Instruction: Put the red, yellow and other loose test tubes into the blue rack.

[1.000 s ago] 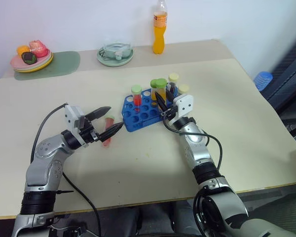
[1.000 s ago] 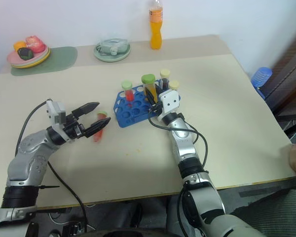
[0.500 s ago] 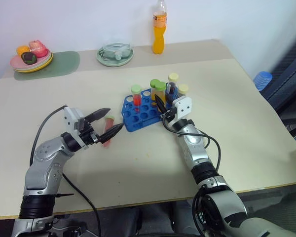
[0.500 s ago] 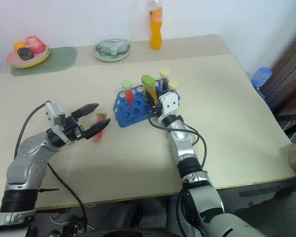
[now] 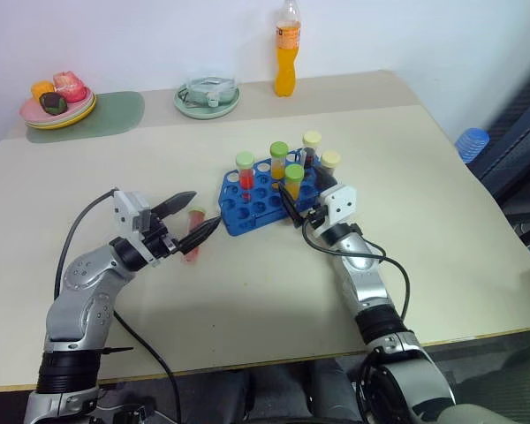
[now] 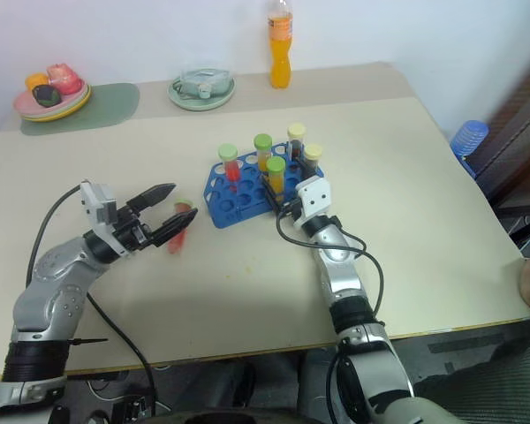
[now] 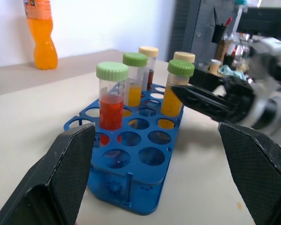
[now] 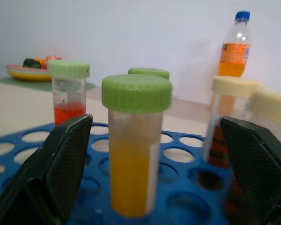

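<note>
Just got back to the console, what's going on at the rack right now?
The robot is loading test tubes into the blue rack. Five tubes stand in it. The right gripper sits at the rack's near edge with its jaws open on either side of the yellow-orange tube standing in a hole, not gripping it. The left gripper, jaws open, hovers beside the rack at a red tube lying on the table; that one is not yet racked.

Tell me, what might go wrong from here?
The right claw stands open close beside the yellow tube standing in the blue rack; pulling away carelessly could bump it. The red tube lies flat on the table below the open left claw and might roll when squeezed.
</note>
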